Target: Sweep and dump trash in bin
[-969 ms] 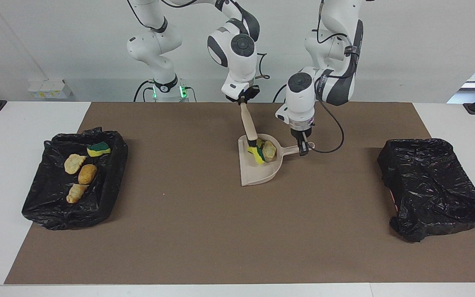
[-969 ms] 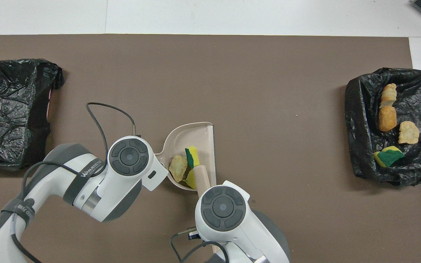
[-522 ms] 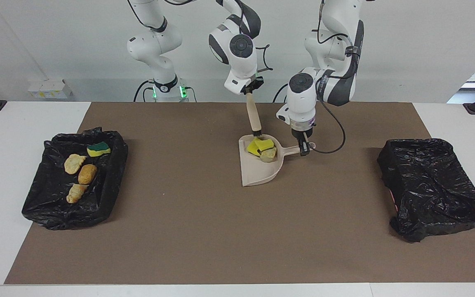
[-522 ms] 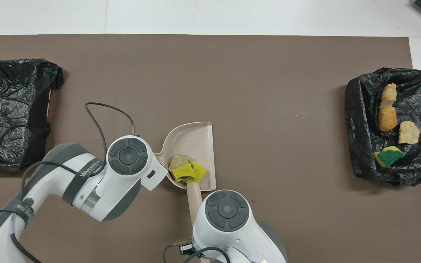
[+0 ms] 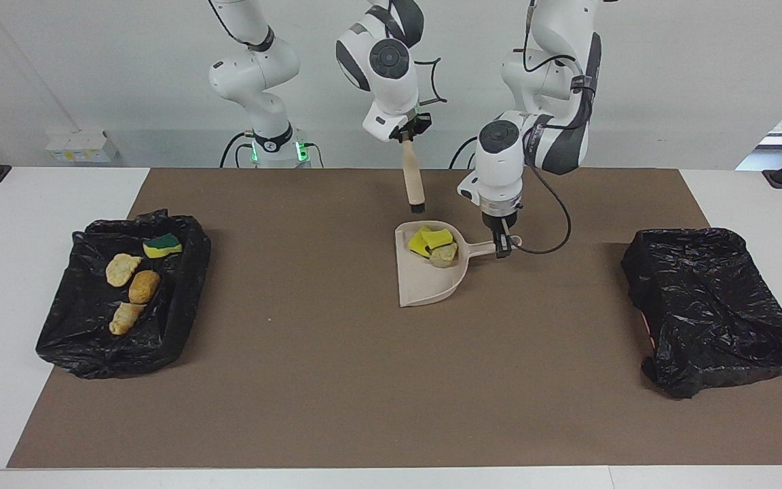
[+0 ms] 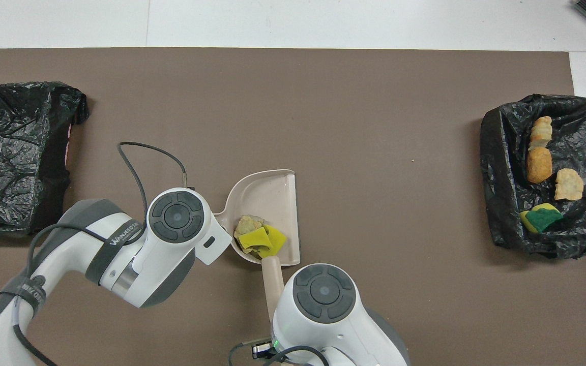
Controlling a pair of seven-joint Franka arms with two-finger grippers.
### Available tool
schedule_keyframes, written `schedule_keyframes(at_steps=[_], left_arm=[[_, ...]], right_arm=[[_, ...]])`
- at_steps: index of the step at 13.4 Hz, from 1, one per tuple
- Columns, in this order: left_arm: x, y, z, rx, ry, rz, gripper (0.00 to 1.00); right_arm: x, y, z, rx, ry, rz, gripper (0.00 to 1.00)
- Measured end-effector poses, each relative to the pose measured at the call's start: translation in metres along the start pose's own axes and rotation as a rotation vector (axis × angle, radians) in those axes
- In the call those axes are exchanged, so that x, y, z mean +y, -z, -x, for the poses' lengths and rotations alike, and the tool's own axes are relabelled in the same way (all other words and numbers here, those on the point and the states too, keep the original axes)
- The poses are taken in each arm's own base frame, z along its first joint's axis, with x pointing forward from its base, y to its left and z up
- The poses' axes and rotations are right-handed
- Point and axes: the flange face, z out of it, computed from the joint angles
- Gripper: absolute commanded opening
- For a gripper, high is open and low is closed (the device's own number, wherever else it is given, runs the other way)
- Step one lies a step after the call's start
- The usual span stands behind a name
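Note:
The beige dustpan [image 5: 425,278] [image 6: 272,190] lies flat mid-table. Its handle [image 5: 482,248] is in my left gripper [image 5: 499,246], which is shut on it. At the pan's back wall is piled trash: yellow sponge bits [image 5: 432,238] [image 6: 260,238] and a tan chunk [image 5: 444,254] [image 6: 248,223]. My right gripper [image 5: 405,136] is shut on the beige brush [image 5: 413,178] [image 6: 271,282], which hangs upright with its dark bristles just above the pan's back edge. The bin [image 5: 191,285] [image 6: 496,152] at the right arm's end holds a green-faced sponge [image 5: 162,245] and three tan chunks [image 5: 123,269].
A second black-lined bin [image 5: 710,305] [image 6: 13,157] sits at the left arm's end of the table. A brown mat [image 5: 337,380] covers the table. A black cable [image 5: 554,224] loops from the left wrist beside the dustpan handle.
The right gripper has lifted the brush up out of the dustpan, after pushing the sponge bits and chunk against the pan's back wall. Dustpan and left gripper stayed put.

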Motion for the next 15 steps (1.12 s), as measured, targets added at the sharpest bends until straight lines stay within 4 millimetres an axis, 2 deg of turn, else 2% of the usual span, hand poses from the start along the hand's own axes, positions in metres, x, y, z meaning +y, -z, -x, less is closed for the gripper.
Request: schedule_keyframes(at_steps=[2, 6, 9, 12, 14, 15], left_arm=[[-0.015, 0.004, 0.020, 0.005, -0.022, -0.010, 0.00], [-0.043, 0.007, 0.077, 0.008, 0.003, -0.019, 0.00], [-0.061, 0.009, 0.143, 0.006, 0.064, -0.027, 0.00], [-0.070, 0.020, 0.213, 0.022, 0.153, -0.043, 0.00], [-0.075, 0.031, 0.266, 0.051, 0.201, -0.052, 0.00], [-0.078, 0.037, 0.294, 0.065, 0.217, -0.056, 0.00]], right_arm=[[-0.001, -0.002, 0.004, 0.025, -0.031, -0.005, 0.00], [-0.009, -0.037, 0.006, 0.085, -0.045, 0.034, 0.00], [-0.014, -0.062, -0.006, 0.129, -0.057, 0.092, 0.00], [-0.018, -0.089, -0.036, 0.165, -0.057, 0.110, 0.00], [-0.022, -0.106, -0.056, 0.177, -0.057, 0.115, 0.00], [-0.023, -0.110, -0.062, 0.179, -0.058, 0.113, 0.50]])
